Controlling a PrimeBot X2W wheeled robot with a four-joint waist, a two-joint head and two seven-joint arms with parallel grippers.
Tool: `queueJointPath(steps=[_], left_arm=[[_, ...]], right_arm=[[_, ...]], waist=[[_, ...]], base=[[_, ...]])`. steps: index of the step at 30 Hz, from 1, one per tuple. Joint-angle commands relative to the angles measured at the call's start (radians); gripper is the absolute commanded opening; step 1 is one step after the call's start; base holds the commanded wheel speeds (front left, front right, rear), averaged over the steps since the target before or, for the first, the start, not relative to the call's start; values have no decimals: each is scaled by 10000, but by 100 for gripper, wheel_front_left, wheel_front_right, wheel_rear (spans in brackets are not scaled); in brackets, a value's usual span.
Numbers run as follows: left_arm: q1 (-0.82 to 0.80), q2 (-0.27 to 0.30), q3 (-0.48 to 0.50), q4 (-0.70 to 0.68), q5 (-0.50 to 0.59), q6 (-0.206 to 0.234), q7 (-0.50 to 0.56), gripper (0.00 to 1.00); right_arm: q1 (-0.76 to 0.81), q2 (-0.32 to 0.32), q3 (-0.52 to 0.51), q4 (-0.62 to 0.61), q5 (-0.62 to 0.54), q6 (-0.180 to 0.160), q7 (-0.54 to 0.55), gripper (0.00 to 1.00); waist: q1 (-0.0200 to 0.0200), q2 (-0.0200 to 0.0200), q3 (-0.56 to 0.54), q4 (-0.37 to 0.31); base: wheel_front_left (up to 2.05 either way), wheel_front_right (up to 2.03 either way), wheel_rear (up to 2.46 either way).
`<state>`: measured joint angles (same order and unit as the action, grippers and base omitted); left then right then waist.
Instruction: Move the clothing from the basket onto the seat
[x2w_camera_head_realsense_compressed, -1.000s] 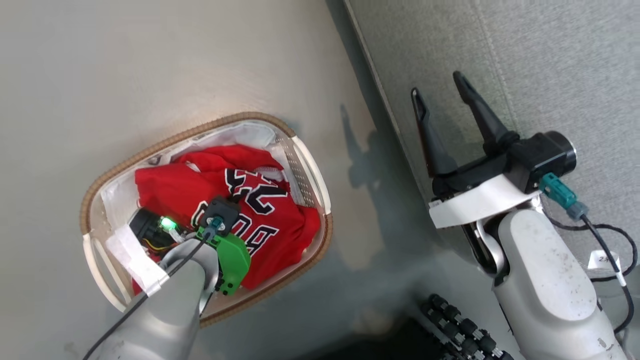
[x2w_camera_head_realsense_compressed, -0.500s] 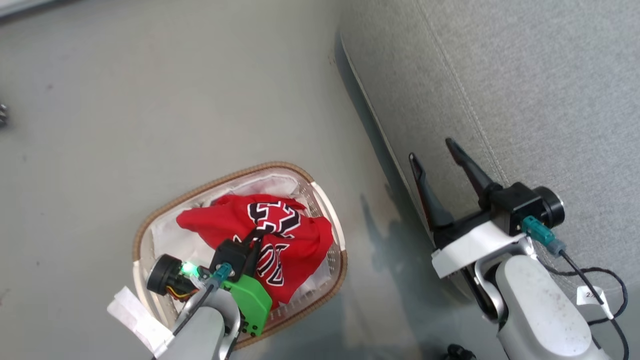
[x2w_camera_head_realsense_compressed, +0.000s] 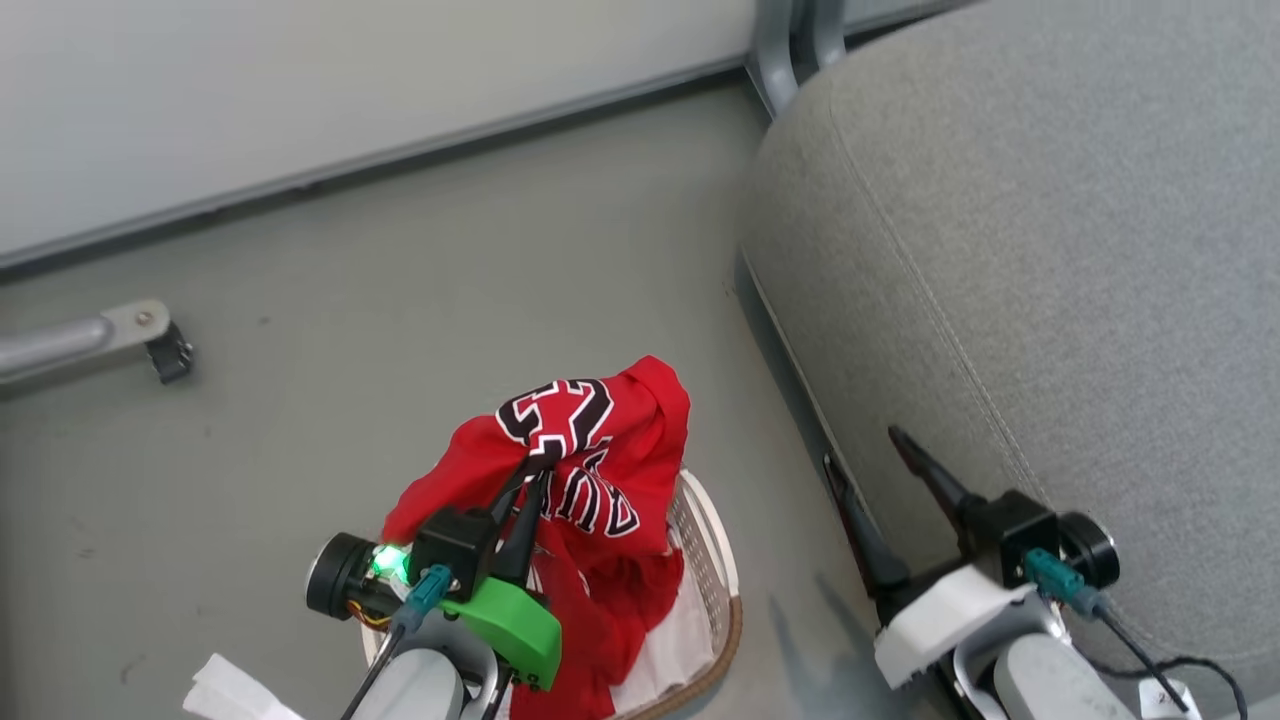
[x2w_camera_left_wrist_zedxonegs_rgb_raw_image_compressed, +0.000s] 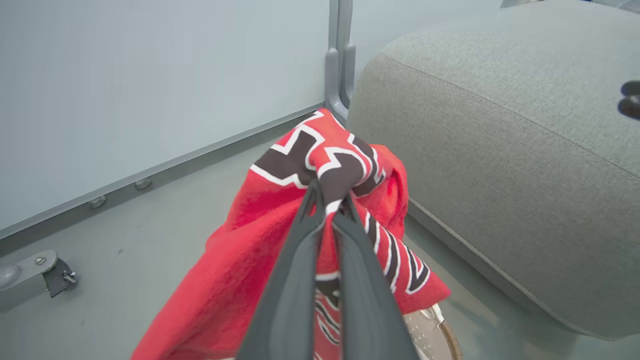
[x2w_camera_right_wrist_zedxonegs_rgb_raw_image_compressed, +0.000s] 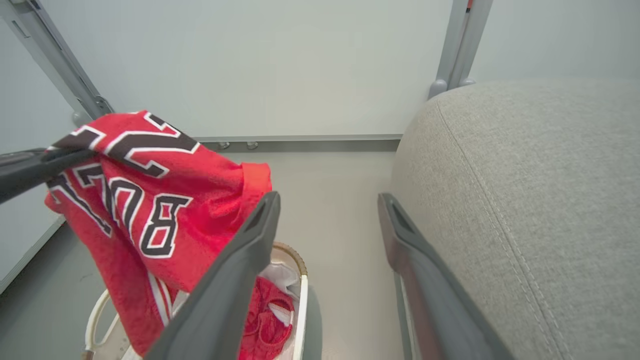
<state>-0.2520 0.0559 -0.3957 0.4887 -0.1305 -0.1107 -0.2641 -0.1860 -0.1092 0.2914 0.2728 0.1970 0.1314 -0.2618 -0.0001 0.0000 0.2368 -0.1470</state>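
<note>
Up out of the basket (x2w_camera_head_realsense_compressed: 705, 545) comes the jersey (x2w_camera_head_realsense_compressed: 600, 440): a second ago it lay spread inside with the left gripper (x2w_camera_head_realsense_compressed: 540, 468) pressed down into it, and now it hangs from that gripper above the rim. The head view has tilted up as well, so part of the shift is the camera's own. The left fingers are clenched on a bunched fold right at the "23", and the rest drapes limp beneath. Its lowest edge seems to reach into the basket, but the view there is too crowded to be sure. The right gripper (x2w_camera_head_realsense_compressed: 862, 448) is spread wide and empty, just beside the front edge of the seat (x2w_camera_head_realsense_compressed: 1050, 250). A second red piece (x2w_camera_right_wrist_zedxonegs_rgb_raw_image_compressed: 265, 320) lies in the basket's bottom.

I judge the cloth light, soft and floppy — it will swing and trail rather than hold a shape, and a thin pinch could slip. A gathered fold near the middle, as here, looks the safest hold.
</note>
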Motion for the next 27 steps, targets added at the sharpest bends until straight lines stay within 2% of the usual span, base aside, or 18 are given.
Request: queueJointPath(steps=[1,13,22,27], left_arm=[[289,-16,68,-223,-90,-42,-6,0],[409,-49,424,-1831,-419,-146,-6,0],[91,-49,-39,-2220,-807,-32,-6,0],[-7,-49,-493,-2300,-985,67,-6,0]], right_arm=[[327,-53,-7,63,-24,-12,-47,100],[1042,-81,516,345,-168,-14,-47,100],[179,-69,2563,-21,-169,-14,-47,100],[-653,112,3222,238,-224,-12,-47,100]], waist=[[1,0,-1167,634],[1,0,-2037,950],[1,0,-2235,1311],[1,0,-2203,1602]], base=[[0,0,0],[0,0,0],[0,0,0],[0,0,0]])
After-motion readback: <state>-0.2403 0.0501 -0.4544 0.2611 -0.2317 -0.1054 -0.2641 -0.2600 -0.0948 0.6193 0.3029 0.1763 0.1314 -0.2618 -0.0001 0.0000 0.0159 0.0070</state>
